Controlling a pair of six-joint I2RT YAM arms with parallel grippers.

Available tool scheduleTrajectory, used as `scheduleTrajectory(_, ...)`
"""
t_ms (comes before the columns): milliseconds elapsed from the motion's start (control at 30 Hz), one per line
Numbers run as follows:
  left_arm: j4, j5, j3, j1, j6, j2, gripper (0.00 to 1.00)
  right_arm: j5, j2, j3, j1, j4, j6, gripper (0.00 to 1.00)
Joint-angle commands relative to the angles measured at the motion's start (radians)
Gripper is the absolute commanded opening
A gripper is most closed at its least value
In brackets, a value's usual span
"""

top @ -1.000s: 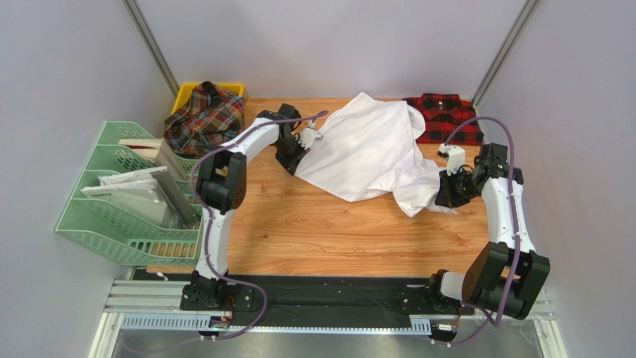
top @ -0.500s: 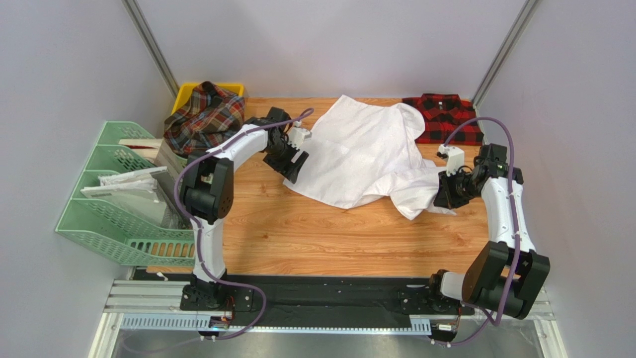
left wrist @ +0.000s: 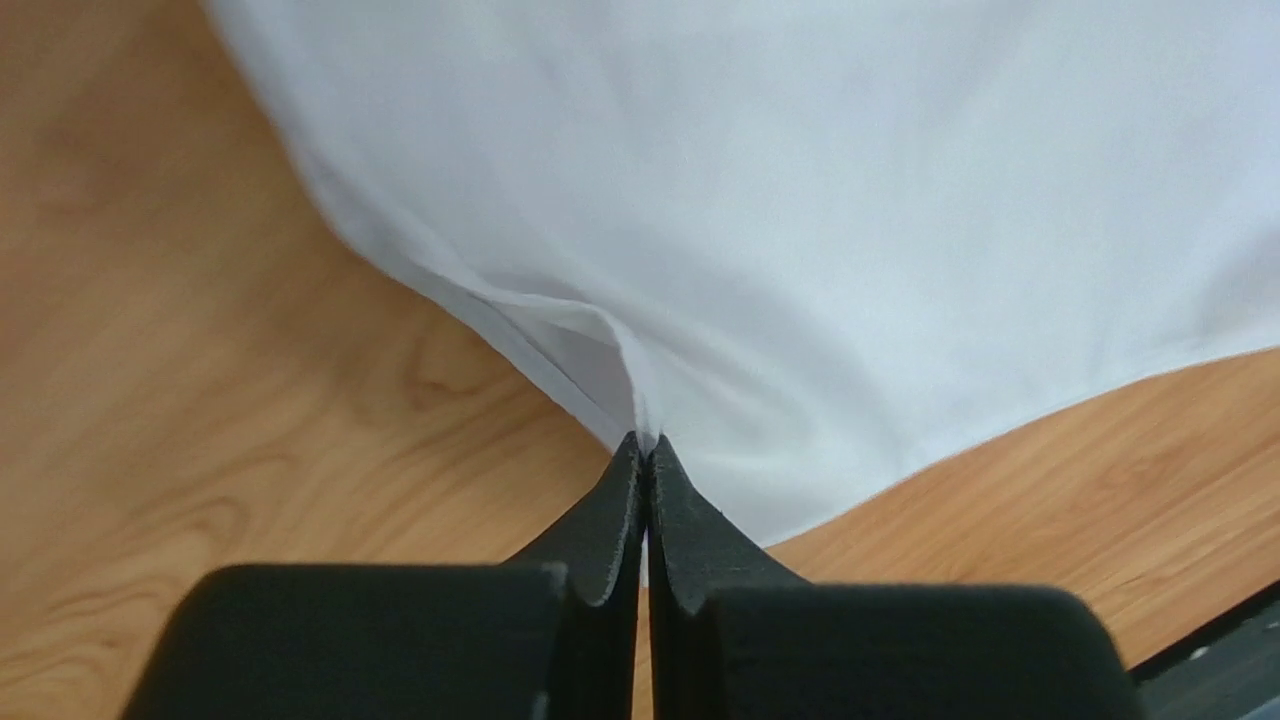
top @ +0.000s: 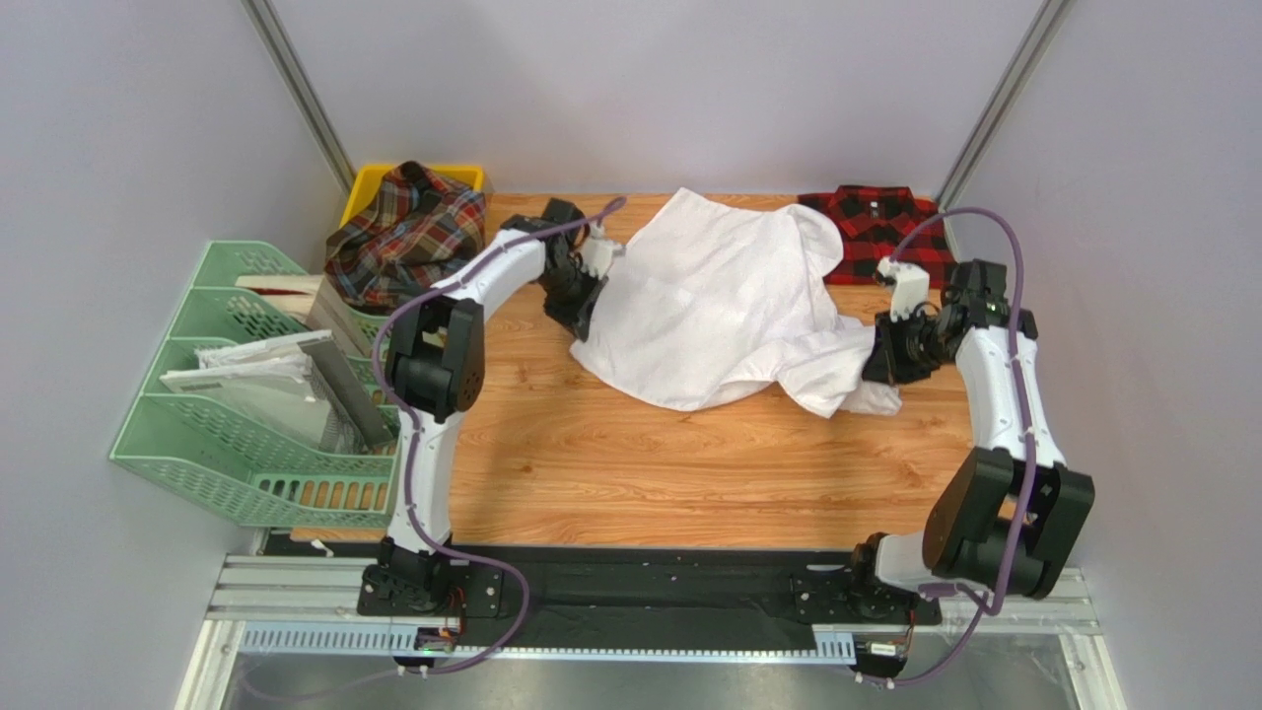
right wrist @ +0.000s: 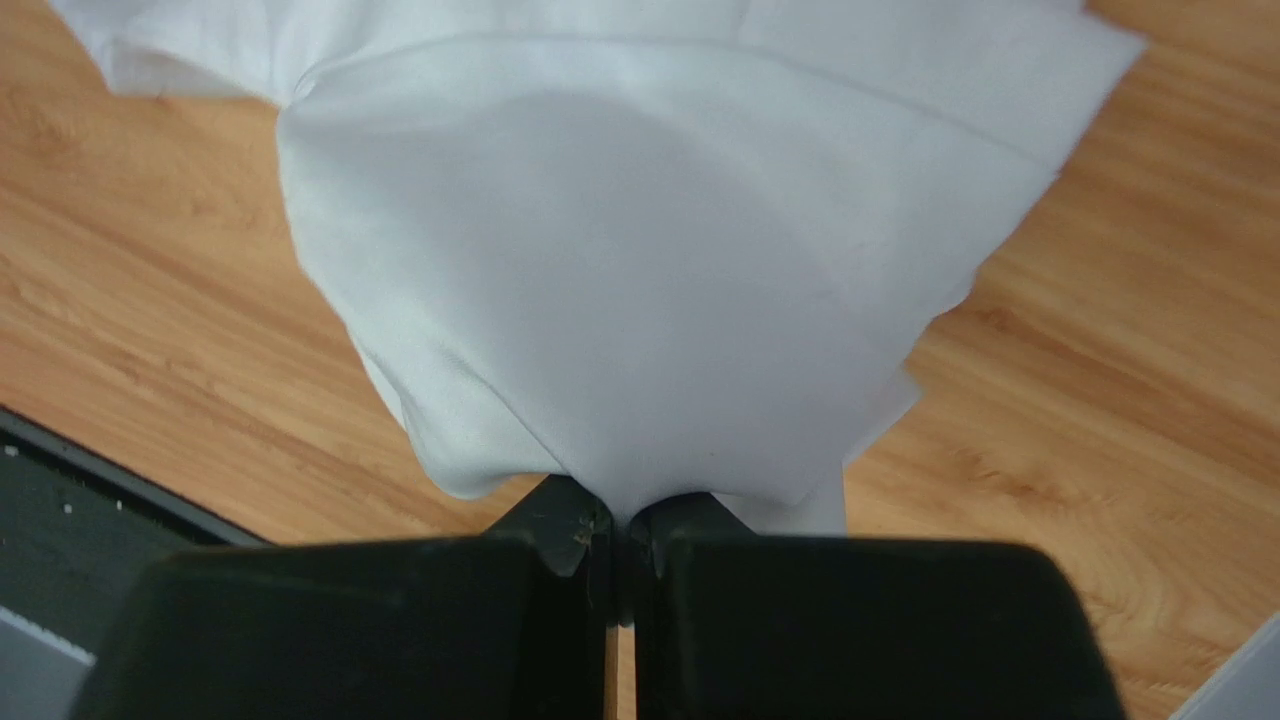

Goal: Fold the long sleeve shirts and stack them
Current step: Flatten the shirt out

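The large white shirt [top: 719, 303] lies spread and rumpled across the back middle of the wooden table. My left gripper [top: 581, 301] is shut on the shirt's left edge; in the left wrist view the white cloth [left wrist: 842, 210] is pinched at the left gripper's [left wrist: 646, 446] tips. My right gripper [top: 885, 355] is shut on the shirt's right end, where the white cloth [right wrist: 646, 300] bunches into the right gripper's [right wrist: 619, 518] closed tips. The red-and-black checked shirt [top: 886, 232] lies folded at the back right corner. The dark tartan shirt [top: 408, 234] is heaped in a yellow bin [top: 366, 182].
A green mesh file rack [top: 222, 392] with papers stands at the left, on the table [top: 667, 459]. Metal frame posts rise at the back left and back right. Grey walls close in on both sides.
The left gripper opened and shut on the shirt's left edge again. The right gripper moved back and slightly up, dragging the shirt's right end with it.
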State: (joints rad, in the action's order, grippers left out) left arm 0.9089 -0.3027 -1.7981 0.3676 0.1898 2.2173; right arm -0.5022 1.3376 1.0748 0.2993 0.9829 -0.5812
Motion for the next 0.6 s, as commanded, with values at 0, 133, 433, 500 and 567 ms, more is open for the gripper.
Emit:
scheduleTrajectory(0,-0.022,-0.167,-0.39,-0.16,-0.117,0.002,0.0,0.069,0.185,0.283,-0.054,-0.315,0.208,0.0)
scheduleTrajectory(133,-0.158,-0.168,-0.566,-0.235,-0.119,-0.108,0.0,0.065,0.377,0.806,-0.046,-0.279,0.377,0.0)
scheduleTrajectory(433,-0.354,-0.285,-0.001,-0.361,-0.075,-0.643,0.0,-0.196,0.007,0.642,0.038,-0.244,0.276,0.0)
scheduleTrajectory(500,-0.329,-0.305,0.236,-0.361,-0.026,-0.746,0.0,-0.193,-0.132,0.458,0.034,-0.19,0.174,0.0)
scheduleTrajectory(567,-0.317,-0.315,0.438,-0.361,0.044,-0.83,0.0,-0.177,-0.187,0.254,0.032,-0.101,0.04,0.0)
